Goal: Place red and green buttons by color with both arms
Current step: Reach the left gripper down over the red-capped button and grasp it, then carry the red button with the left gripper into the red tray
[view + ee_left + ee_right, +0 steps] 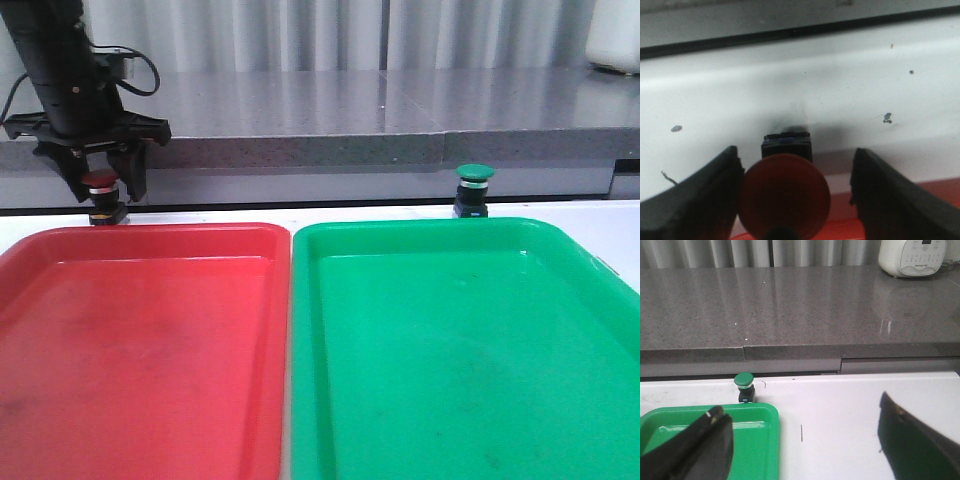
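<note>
- Standing upright on the white table (610,225), the red button (100,182) is just past the far edge of the red tray (140,330), on the left side.
- The left gripper (100,185) is down around this button, with one finger on each side of the red cap.
- In the left wrist view, the fingers (695,200) are apart. One looks like it touches the cap, and the other has a gap beside it.
- The button's long line goes straight up and down, so the fingers only need to close from the sides.
- The green button (474,190) stands upright just past the far edge of the green tray (460,340).
- The right gripper (805,440) is spread wide and holds nothing. The green button is well in front of it and off to one side.
- The right arm does not show in the front view.
- The bottom of the red button shows in the front view, so I can see it rests on the table.
</note>
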Robot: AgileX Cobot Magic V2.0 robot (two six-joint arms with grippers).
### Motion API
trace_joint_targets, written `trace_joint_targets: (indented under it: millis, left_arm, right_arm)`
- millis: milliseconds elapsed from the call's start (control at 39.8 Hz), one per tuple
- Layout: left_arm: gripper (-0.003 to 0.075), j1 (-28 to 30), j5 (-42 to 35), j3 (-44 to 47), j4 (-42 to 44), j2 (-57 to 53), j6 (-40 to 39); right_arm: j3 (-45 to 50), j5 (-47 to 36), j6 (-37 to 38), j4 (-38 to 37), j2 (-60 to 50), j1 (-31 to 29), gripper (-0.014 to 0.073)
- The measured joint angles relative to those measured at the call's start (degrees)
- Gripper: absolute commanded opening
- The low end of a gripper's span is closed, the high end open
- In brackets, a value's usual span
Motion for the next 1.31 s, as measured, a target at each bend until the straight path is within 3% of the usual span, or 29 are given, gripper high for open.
trace_joint_targets:
  millis: [100, 176, 427, 703, 904, 1305]
  left_arm:
    - [0.0109, 0.0, 0.2, 0.0, 0.0, 0.0, 0.0]
    - [0.0068, 0.0, 0.3, 0.0, 0.3, 0.0, 0.0]
    - [0.0064, 0.0, 2.9, -2.4, 2.0, -1.3, 0.0]
    - [0.0064, 0.2, 5.8, -1.1, -1.5, -12.9, 0.2]
    - [0.0064, -2.3, 5.0, 10.9, -1.9, -21.5, 0.2]
    - [0.0064, -12.7, -6.2, 42.2, -3.2, -33.7, -3.9]
  right_arm:
    - [0.0, 0.0, 0.0, 0.0, 0.0, 0.0, 0.0608]
    - [0.0, 0.1, 0.0, 0.0, 0.0, 0.0, 0.0608]
    - [0.0, 0.2, 0.0, 0.0, 0.0, 0.0, 0.0608]
    - [0.0, 1.0, 0.0, 0.0, 0.0, 0.0, 0.0608]
    - [0.0, 2.6, 0.0, 0.0, 0.0, 0.0, 0.0608]
    - [0.0, 3.4, 0.0, 0.0, 0.0, 0.0, 0.0608]
